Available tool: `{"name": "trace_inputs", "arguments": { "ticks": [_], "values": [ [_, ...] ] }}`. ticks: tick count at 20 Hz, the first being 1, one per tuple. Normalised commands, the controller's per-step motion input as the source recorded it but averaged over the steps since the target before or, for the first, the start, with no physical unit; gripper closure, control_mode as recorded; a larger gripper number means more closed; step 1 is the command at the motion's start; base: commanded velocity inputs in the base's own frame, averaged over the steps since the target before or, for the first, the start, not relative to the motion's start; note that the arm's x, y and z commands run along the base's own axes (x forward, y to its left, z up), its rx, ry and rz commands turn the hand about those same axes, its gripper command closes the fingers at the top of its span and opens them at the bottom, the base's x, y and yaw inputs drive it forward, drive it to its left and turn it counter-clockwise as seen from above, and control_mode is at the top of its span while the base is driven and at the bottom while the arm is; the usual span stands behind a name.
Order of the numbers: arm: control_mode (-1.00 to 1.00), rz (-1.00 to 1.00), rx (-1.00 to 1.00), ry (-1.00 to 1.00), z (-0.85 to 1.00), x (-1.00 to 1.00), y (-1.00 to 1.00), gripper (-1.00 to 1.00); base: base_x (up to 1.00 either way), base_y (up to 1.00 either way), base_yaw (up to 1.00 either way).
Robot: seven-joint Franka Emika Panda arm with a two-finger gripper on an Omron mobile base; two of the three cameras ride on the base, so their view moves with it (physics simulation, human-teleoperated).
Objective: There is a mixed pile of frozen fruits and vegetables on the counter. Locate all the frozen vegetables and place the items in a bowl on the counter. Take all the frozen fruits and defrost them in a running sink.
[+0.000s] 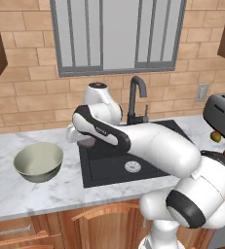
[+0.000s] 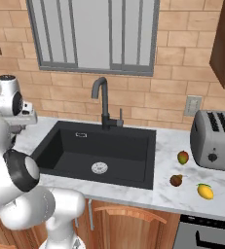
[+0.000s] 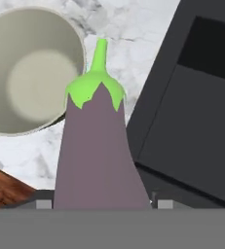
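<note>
No readable writing showing, gripper (image 3: 102, 206) gripping the purple eggplant (image 3: 98, 151), its long axis running away from the hand, green stem pointing toward the counter (image 3: 128, 29) between bowl (image 3: 31, 73) and sink (image 3: 192, 112)

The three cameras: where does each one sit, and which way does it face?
Left base view: behind the arm's left, facing the sink and bowl; arm crosses lower right.
Right base view: behind its right, facing the sink and toaster; arm at left.
Hand view: on the hand, looking along the held eggplant.
Both base views share the sink.
</note>
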Motion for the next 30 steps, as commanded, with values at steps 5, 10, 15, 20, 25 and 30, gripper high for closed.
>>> {"name": "trace_inputs", "arguments": {
  "ticks": [5, 10, 15, 20, 25, 30],
  "values": [
    [-1.0, 0.09, -0.11, 0.07, 0.08, 0.12, 0.71, 1.0, 0.0, 0.0, 0.0],
    [-1.0, 0.07, -0.1, 0.03, -0.03, 0.09, 0.66, 1.0, 0.0, 0.0, 0.0],
    [-1.0, 0.08, -0.07, 0.0, -0.05, 0.12, 0.59, 1.0, 0.0, 0.0, 0.0],
    [-1.0, 0.09, -0.05, -0.01, -0.11, 0.12, 0.54, 1.0, 0.0, 0.0, 0.0],
    [-1.0, 0.08, -0.01, -0.02, -0.29, 0.13, 0.44, 1.0, 0.0, 0.0, 0.0],
    [-1.0, 0.05, 0.0, -0.07, -0.4, 0.06, 0.25, 1.0, 0.0, 0.0, 0.0]
  ]
}}
